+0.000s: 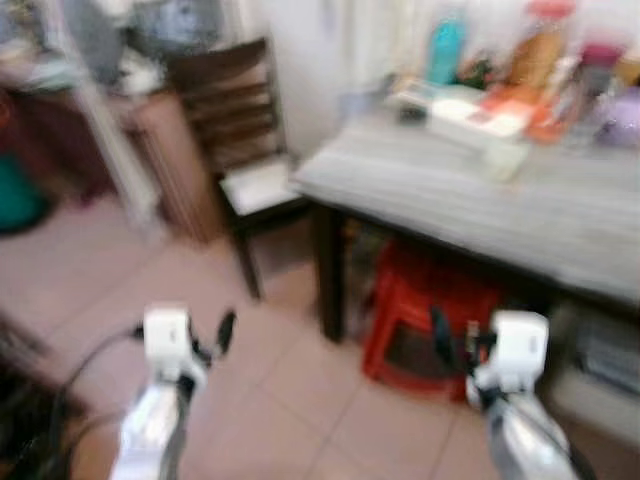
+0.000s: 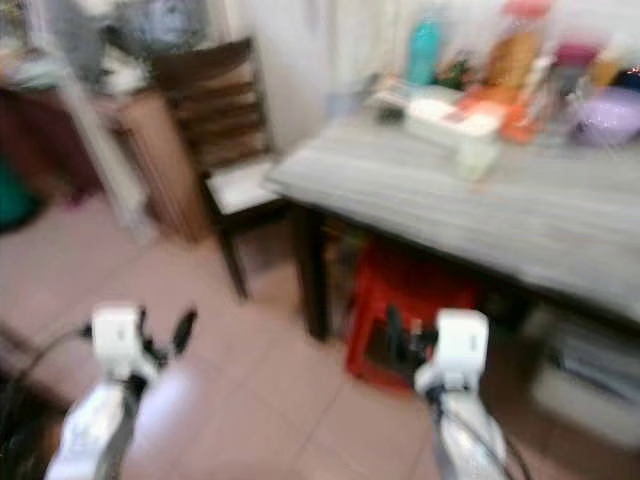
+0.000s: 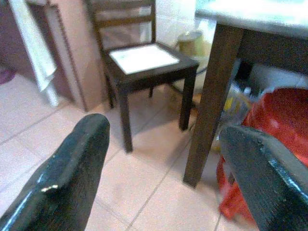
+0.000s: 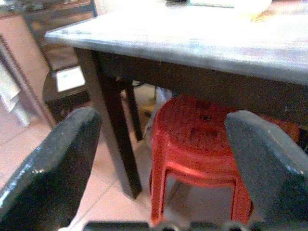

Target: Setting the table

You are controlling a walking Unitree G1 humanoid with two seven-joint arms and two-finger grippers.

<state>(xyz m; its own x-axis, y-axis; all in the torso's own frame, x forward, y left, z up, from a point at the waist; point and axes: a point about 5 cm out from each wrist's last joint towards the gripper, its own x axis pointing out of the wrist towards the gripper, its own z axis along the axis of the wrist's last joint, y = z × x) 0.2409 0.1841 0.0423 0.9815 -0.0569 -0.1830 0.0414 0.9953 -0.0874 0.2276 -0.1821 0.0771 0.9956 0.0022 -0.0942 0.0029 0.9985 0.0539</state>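
The head views are blurred, looking down at a grey-topped table (image 1: 480,190) with dark legs that stands to the robot's front right on a floor (image 1: 120,270) of pinkish tiles. At the far end of the tabletop is a crowd of things too blurred to name surely: a teal bottle (image 1: 446,45), an orange-filled jar (image 1: 540,45), a white box (image 1: 480,115) and a purple bowl (image 1: 622,118). A red plastic stool (image 4: 202,144) sits under the table, just beside its near leg. A dark wooden chair (image 3: 144,62) with a pale seat stands just beside the table's left corner, against the wall. The left gripper (image 1: 205,340) is held out at about the height of the tabletop, its fingers (image 3: 72,178) spread apart and holding nothing. The right gripper (image 1: 455,345) is held before the stool, fingers (image 4: 53,163) likewise wide and empty
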